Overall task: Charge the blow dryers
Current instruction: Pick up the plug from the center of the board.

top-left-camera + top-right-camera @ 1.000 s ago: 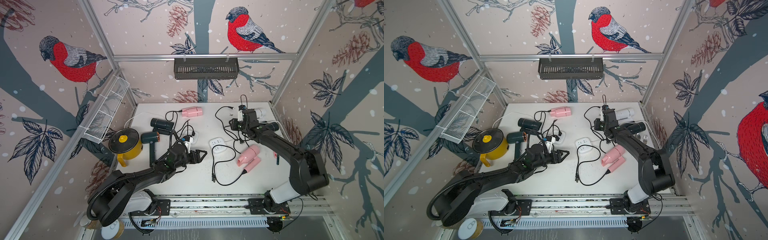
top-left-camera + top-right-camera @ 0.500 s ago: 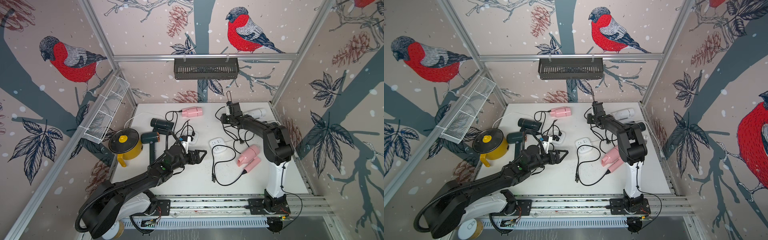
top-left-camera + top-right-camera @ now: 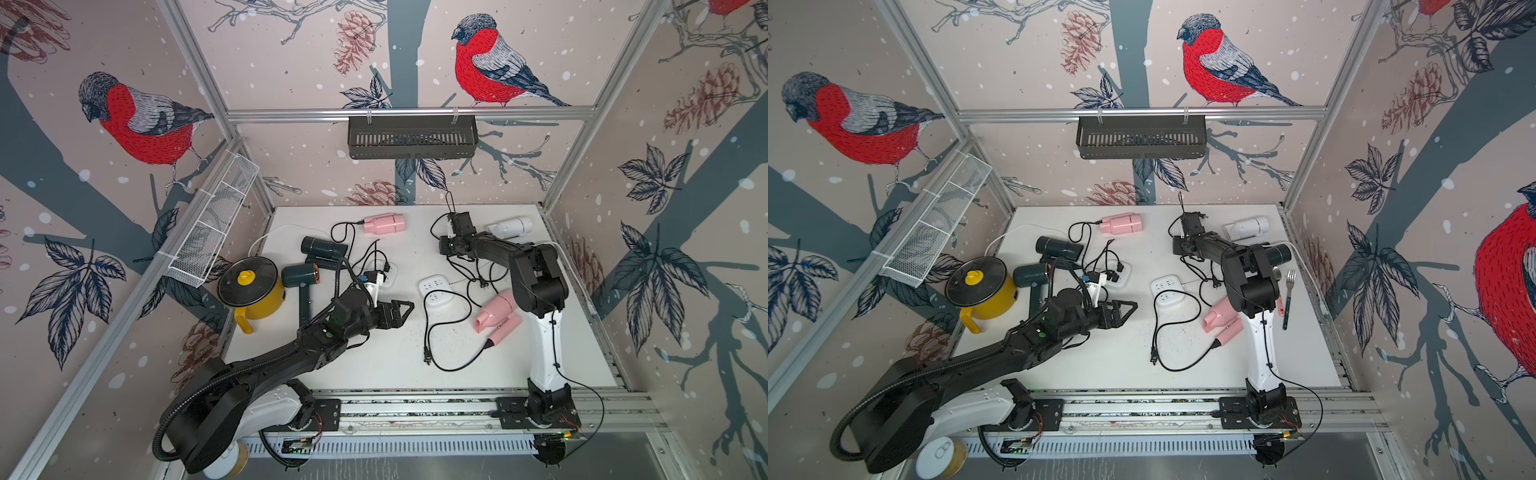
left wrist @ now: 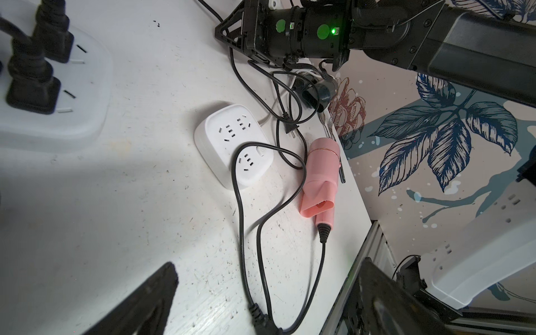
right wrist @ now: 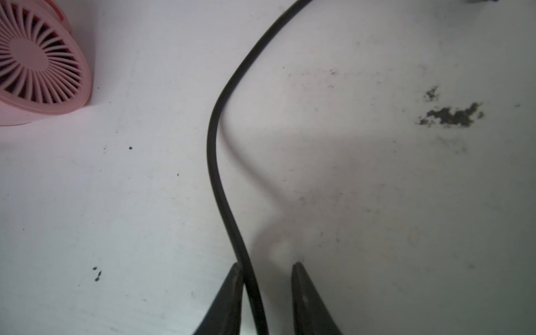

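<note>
Cord pickup in hand: right gripper (image 5: 266, 265) narrow around black cord (image 5: 214, 162), clamping unclear; left gripper (image 3: 405, 316) wide, empty; next likely: find plug, seat it in free power strip (image 3: 434, 291).

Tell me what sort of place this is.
Probably a staged robot test cell, not a real room: bird-print panels in an aluminium frame, a white tabletop, a left arm and right arm on a front rail.

A pink dryer (image 3: 384, 223) and a white dryer (image 3: 513, 227) are laid at the back. A second pink dryer (image 3: 496, 316) is laid nearer, its cord (image 4: 323, 252) unplugged.
</note>
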